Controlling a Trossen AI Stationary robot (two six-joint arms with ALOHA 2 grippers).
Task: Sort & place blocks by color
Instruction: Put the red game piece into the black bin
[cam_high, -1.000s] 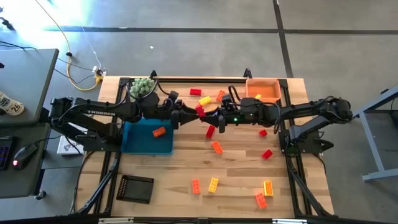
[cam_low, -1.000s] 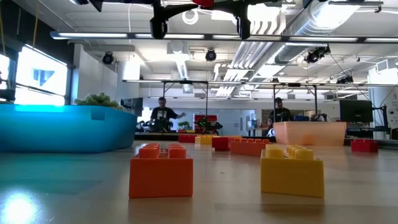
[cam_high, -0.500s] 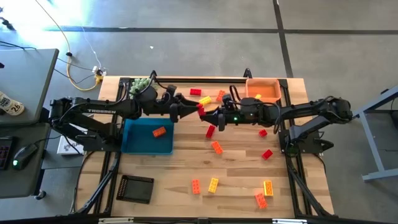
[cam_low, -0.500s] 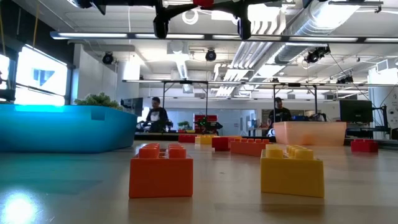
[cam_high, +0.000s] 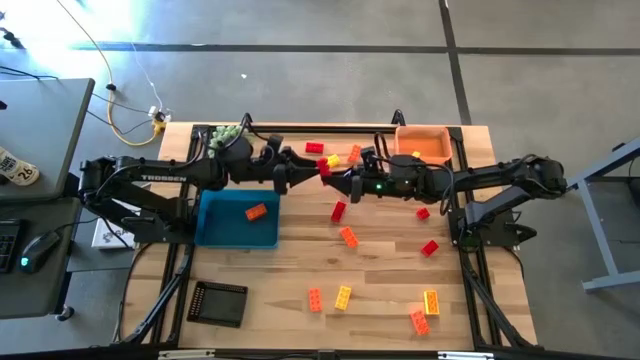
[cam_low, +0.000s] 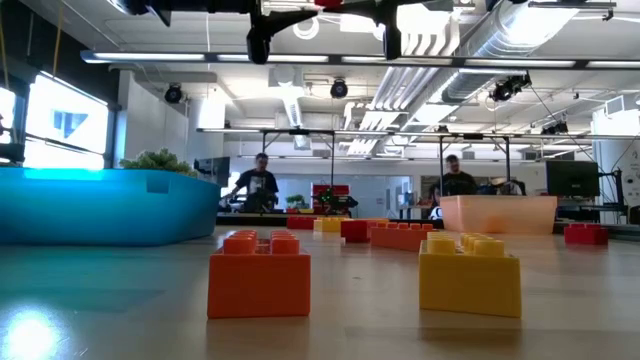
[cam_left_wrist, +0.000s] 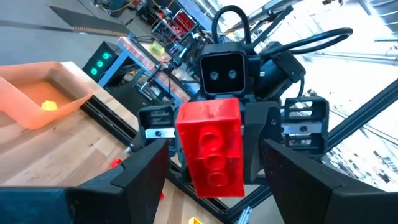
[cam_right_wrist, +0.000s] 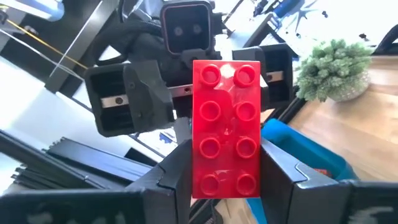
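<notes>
A red block (cam_right_wrist: 226, 129) is clamped in the right hand (cam_high: 330, 175) and held high over the tabletop (cam_high: 300, 265) mid-back, facing the spread, empty left hand (cam_high: 305, 170), seemingly for a handover. The blue tray (cam_high: 236, 220) lies just beside; loose blocks are scattered well below, leaving clear air.
</notes>
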